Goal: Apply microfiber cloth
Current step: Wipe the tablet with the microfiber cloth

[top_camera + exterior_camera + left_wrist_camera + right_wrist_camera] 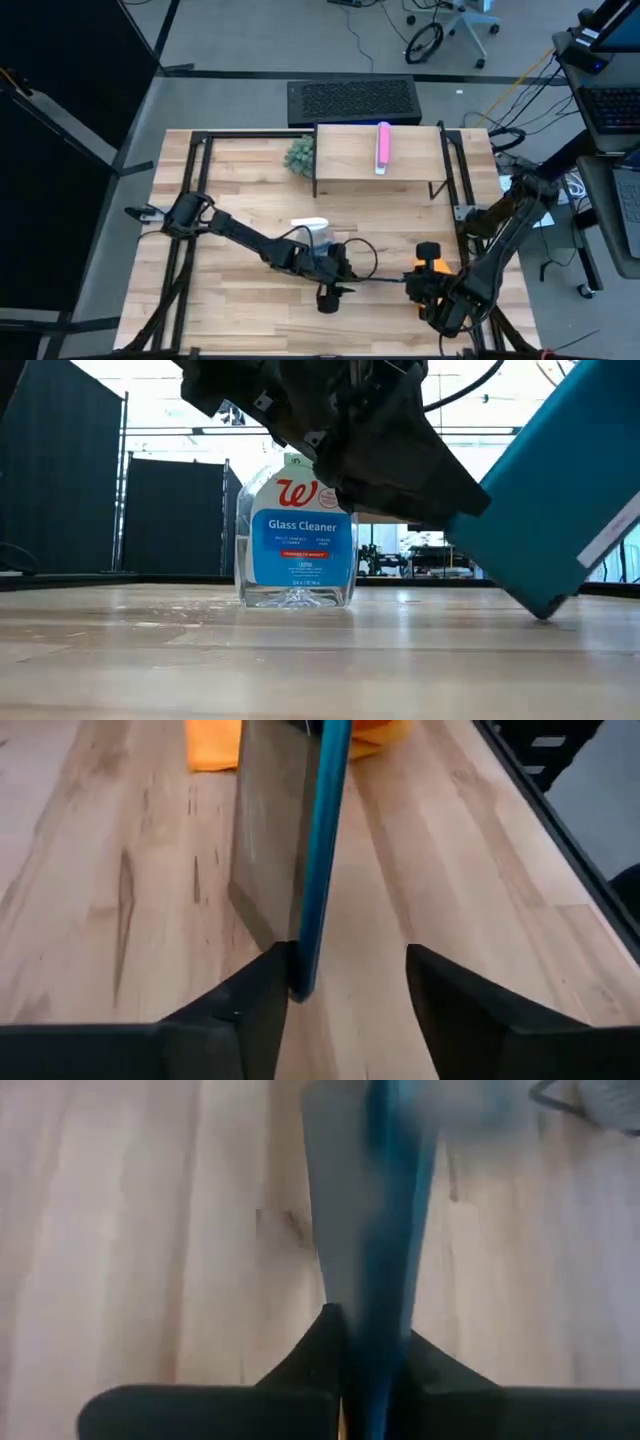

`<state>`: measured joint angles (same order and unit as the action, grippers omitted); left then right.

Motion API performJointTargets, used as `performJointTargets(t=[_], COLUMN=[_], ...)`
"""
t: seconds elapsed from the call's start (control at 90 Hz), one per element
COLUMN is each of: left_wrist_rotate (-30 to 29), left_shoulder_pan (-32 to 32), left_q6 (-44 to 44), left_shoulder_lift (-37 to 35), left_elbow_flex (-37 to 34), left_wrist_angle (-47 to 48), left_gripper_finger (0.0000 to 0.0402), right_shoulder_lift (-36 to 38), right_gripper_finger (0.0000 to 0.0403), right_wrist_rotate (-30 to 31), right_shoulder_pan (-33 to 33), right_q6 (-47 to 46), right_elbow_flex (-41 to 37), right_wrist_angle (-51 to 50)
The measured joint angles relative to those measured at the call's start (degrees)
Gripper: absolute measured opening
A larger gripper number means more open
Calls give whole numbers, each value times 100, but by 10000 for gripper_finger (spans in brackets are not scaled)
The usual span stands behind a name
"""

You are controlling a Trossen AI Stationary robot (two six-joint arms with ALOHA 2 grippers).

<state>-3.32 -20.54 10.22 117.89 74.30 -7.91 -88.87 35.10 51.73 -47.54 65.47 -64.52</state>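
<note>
Looking for the microfiber cloth (pixel 215 745), I find its orange at the top of my left wrist picture, lying on the table (pixel 100 920) just behind the tablet (pixel 305 850); from above it shows at lower right, by my right arm. The teal-edged tablet stands on edge between my two grippers. My right gripper (pixel 365 1350) is pinching its edge. My left gripper (pixel 345 980) is spread — one finger touching the tablet, the other well clear. I judge the tablet must be steadied or laid flat before wiping — otherwise the cloth's push would tip it.
</note>
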Motion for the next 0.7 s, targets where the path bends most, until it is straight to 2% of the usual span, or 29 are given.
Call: performJointTargets(t=[0.178, 0.278, 0.456, 0.6, 0.7], left_wrist_rotate=[-192, -313, -458, -928, -922], left_shoulder_pan=[-6, -14, -113, -107, -155], left_q6=[261, 613, 1019, 1351, 1355], left_shoulder_lift=[-11, -93, -123, -229, -219], left_elbow_flex=[-6, 20, -39, 2, -7], left_wrist_angle=[84, 471, 1441, 1651, 1629], left_gripper_finger=[187, 187, 187, 187, 187], right_shoulder_lift=[-562, -856, -1031, -1164, -1273], right_gripper_finger=[7, 7, 8, 11, 12], right_wrist_rotate=[26, -7, -100, -137, 22], right_shoulder_pan=[-117, -108, 24, 141, 176], right_q6=[83, 53, -273, -390, -642], right_elbow_flex=[-7, -28, -47, -35, -37], right_wrist_angle=[-426, -593, -672, -613, -552])
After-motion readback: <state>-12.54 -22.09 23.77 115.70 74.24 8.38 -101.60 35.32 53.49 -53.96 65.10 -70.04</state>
